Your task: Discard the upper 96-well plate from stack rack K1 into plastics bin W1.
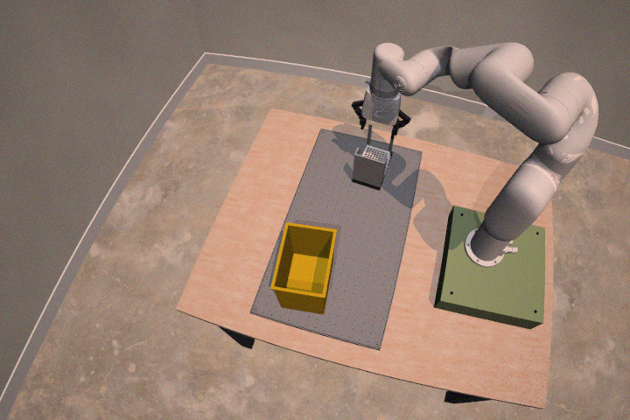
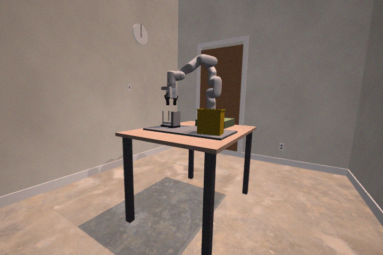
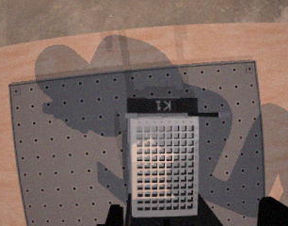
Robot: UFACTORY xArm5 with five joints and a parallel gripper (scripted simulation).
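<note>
The stack rack K1 (image 1: 367, 171) (image 2: 175, 118) (image 3: 163, 105) is a small grey rack with thin posts at the far end of the grey pegboard. The upper 96-well plate (image 1: 376, 154) (image 3: 165, 166) lies in it, white with a grid of wells; the lower plate is hidden beneath it. My gripper (image 1: 380, 129) (image 2: 170, 102) is open and empty. It hangs straight above the rack, a short way over the posts. Its dark fingers show at the bottom corners of the wrist view. The plastics bin W1 (image 1: 304, 267) (image 2: 210, 121) is yellow, upright and empty, at the near end of the pegboard.
The grey pegboard (image 1: 355, 257) (image 3: 63, 164) lies on a wooden table (image 1: 227, 248) (image 2: 180, 141). The arm's green base block (image 1: 494, 287) stands at the right of the table. A door and walls lie behind.
</note>
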